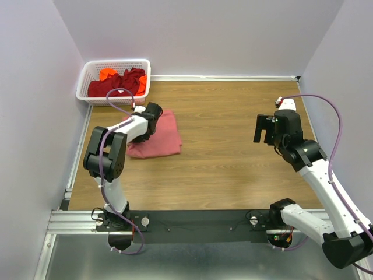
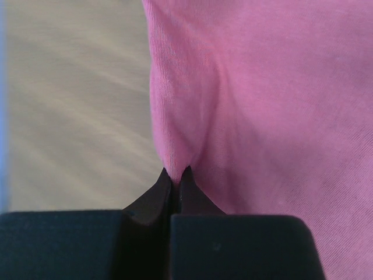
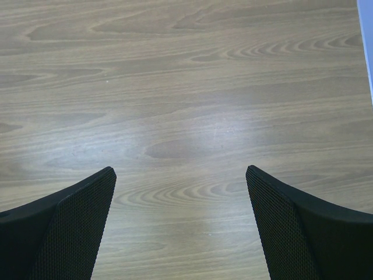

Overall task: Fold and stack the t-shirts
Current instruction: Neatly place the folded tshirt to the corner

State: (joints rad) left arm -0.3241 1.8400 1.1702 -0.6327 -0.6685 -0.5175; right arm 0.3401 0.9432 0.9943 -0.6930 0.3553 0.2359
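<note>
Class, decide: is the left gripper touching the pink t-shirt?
Touching. The left wrist view shows the left gripper closed on a pinched fold of the pink t-shirt, with the cloth puckering into its tips.

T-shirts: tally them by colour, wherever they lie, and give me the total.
salmon-pink t-shirt: 1, on the table
dark red t-shirt: 1 seen, bunched in the basket
orange t-shirt: 1 seen, in the basket
Total: 3 seen; the bunched heap may hide more.
</note>
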